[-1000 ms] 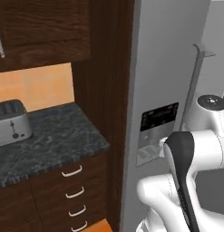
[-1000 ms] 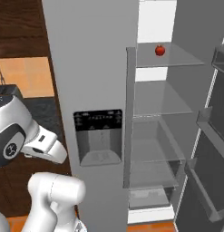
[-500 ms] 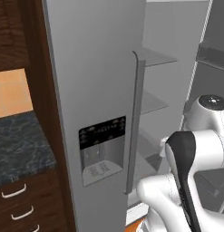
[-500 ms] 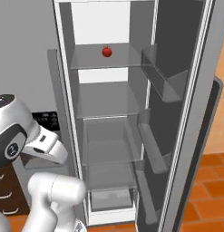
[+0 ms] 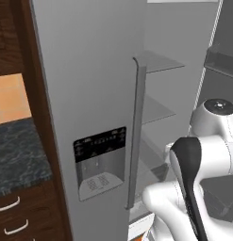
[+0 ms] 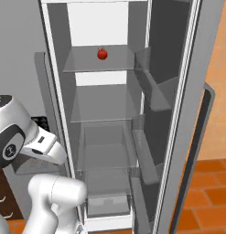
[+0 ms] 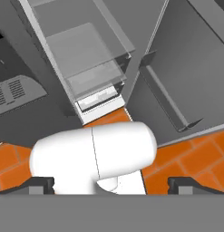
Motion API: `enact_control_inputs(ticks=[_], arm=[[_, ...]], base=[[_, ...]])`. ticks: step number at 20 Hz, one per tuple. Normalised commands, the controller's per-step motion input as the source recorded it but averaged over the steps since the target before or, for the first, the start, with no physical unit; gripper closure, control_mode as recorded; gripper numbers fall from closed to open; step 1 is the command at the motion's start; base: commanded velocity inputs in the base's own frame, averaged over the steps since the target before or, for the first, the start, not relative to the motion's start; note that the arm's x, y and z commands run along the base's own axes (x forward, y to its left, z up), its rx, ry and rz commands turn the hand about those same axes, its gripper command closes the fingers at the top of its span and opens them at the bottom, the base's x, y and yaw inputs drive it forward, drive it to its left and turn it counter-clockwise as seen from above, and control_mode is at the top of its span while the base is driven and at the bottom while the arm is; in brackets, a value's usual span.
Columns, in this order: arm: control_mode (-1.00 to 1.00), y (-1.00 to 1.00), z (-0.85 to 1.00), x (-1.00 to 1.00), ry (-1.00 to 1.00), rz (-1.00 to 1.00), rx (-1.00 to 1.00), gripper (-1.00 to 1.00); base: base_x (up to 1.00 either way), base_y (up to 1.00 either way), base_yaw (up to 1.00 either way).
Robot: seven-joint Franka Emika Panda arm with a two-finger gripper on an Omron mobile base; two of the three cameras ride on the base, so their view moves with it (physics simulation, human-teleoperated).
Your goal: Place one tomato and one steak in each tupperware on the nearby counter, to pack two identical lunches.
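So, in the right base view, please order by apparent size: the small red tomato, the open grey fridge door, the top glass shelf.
1. Open grey fridge door, largest, though nearest the camera.
2. Top glass shelf.
3. Small red tomato, smallest.

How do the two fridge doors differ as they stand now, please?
The left fridge door is closed; the right fridge door stands swung open. The left door carries a dark dispenser panel and a long vertical handle; the right door shows inner door shelves. Both are grey.
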Motion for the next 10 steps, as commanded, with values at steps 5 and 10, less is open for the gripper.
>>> enact_control_inputs(ticks=[5, 10], arm=[[1.0, 0.0, 0.0, 0.0, 0.0, 0.0, 0.0, -1.0], [1.0, 0.0, 0.0, 0.0, 0.0, 0.0, 0.0, -1.0]], base=[[0.23, -0.43, 0.13], [0.34, -0.17, 0.19]])
